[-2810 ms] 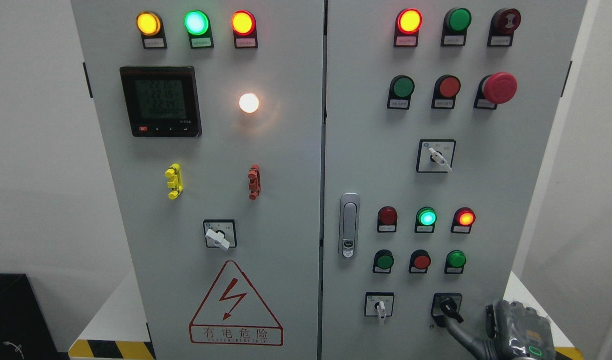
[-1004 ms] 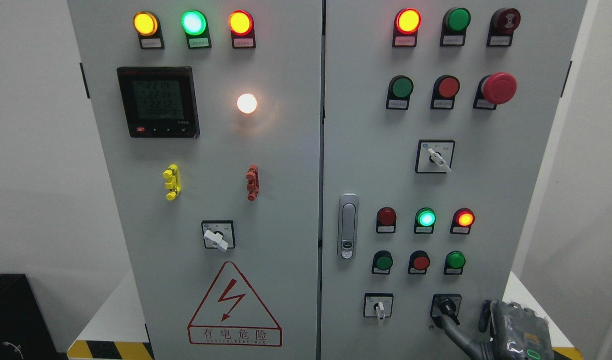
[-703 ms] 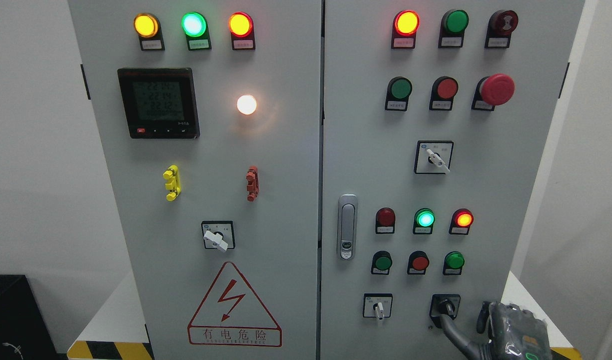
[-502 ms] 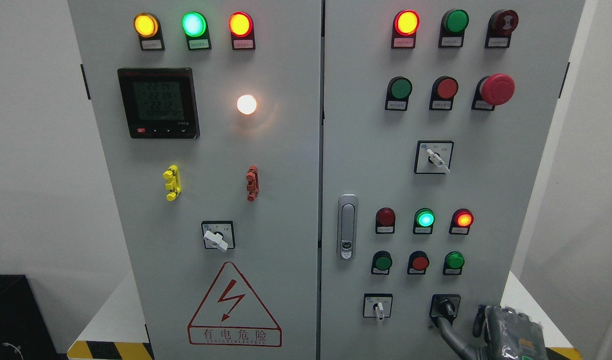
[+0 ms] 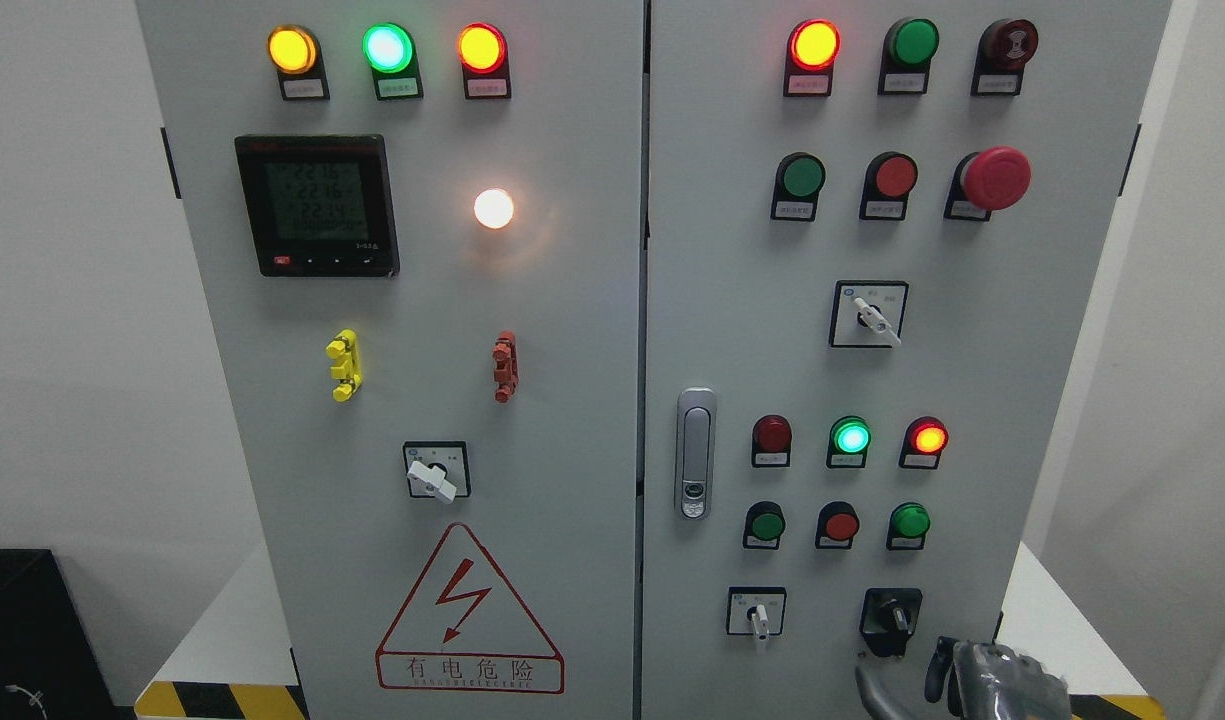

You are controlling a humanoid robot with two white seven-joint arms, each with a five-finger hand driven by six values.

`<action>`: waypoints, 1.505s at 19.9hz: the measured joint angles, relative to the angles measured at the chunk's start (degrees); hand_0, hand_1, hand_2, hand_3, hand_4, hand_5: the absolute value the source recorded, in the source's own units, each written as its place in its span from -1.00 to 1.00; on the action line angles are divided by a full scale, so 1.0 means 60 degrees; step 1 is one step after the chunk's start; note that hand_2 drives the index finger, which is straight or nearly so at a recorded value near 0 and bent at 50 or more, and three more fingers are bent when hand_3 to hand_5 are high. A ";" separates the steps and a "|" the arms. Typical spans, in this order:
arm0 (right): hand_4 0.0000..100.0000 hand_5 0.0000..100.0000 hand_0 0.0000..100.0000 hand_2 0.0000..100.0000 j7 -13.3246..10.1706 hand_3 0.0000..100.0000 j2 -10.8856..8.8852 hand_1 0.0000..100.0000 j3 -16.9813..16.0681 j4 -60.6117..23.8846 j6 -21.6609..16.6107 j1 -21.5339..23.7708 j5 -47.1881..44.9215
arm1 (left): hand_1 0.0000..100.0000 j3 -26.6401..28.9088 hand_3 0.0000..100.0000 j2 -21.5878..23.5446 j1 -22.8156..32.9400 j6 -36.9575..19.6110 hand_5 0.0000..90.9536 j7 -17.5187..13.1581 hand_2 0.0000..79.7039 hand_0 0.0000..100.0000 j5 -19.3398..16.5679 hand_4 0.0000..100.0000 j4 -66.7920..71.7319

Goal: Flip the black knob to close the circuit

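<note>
The black knob [image 5: 892, 617] sits on its black plate at the lower right of the grey cabinet's right door [image 5: 732, 300], its handle pointing almost straight down. My right hand [image 5: 902, 678] shows only partly at the bottom edge, just below and to the right of the knob and not touching it. A grey finger [image 5: 865, 692] curves up on the left and a dark thumb [image 5: 937, 672] stands beside it; the hand is open and holds nothing. The left arm is out of view.
A white selector switch [image 5: 759, 615] sits left of the knob. Above are a row of green and red push buttons [image 5: 840, 525] and lit lamps [image 5: 852, 438]. The door handle [image 5: 696, 452] is at the middle, and a white bench [image 5: 1052, 620] lies beside the cabinet.
The black knob's handle has turned from slanting down-right to nearly vertical. My right hand has let go of it and dropped toward the bottom edge.
</note>
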 measured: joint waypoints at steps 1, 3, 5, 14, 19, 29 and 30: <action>0.41 0.34 -1.00 0.29 -0.0059 0.69 0.0004 -0.73 0.0022 -0.0079 -0.0113 0.0165 -0.0241 | -1.00 0.0000 -1.00 0.0000 0.0000 0.0000 -1.00 0.0000 -1.00 -1.00 0.0000 -1.00 0.0000; 0.34 0.21 -1.00 0.17 -0.0175 0.63 0.0010 -0.72 0.0076 -0.0236 -0.0345 0.0391 -0.0839 | -1.00 0.0000 -1.00 0.0000 0.0000 0.0000 -1.00 0.0000 -1.00 -1.00 0.0000 -1.00 0.0000; 0.29 0.09 -1.00 0.06 -0.0229 0.59 0.0016 -0.72 0.0123 -0.0384 -0.0441 0.0702 -0.1455 | -1.00 0.0000 -1.00 0.0000 0.0000 0.0000 -1.00 0.0000 -1.00 -1.00 0.0000 -1.00 0.0000; -0.16 -0.46 -1.00 -0.50 -0.0100 -0.04 0.0009 -0.72 0.0203 -0.0812 -0.1466 0.1935 -0.5628 | -1.00 0.0000 -1.00 0.0000 0.0000 0.0000 -1.00 0.0000 -1.00 -1.00 0.0000 -1.00 0.0000; -0.80 -1.00 -1.00 -0.87 0.0637 -0.63 0.0002 -0.76 0.0228 -0.0894 -0.2304 0.2550 -0.7984 | -1.00 0.0000 -1.00 0.0000 0.0000 0.0000 -1.00 0.0000 -1.00 -1.00 0.0000 -1.00 0.0000; -1.00 -1.00 -1.00 -1.00 0.2268 -1.00 -0.0027 -0.83 0.0253 -0.0832 -0.2719 0.3244 -1.1194 | -1.00 0.0000 -1.00 0.0000 0.0000 0.0000 -1.00 0.0000 -1.00 -1.00 0.0000 -1.00 0.0000; -1.00 -1.00 -1.00 -1.00 0.2293 -1.00 -0.0029 -0.83 0.0256 -0.0821 -0.2719 0.3274 -1.1327 | -1.00 0.0000 -1.00 0.0000 0.0000 0.0000 -1.00 0.0000 -1.00 -1.00 0.0000 -1.00 0.0000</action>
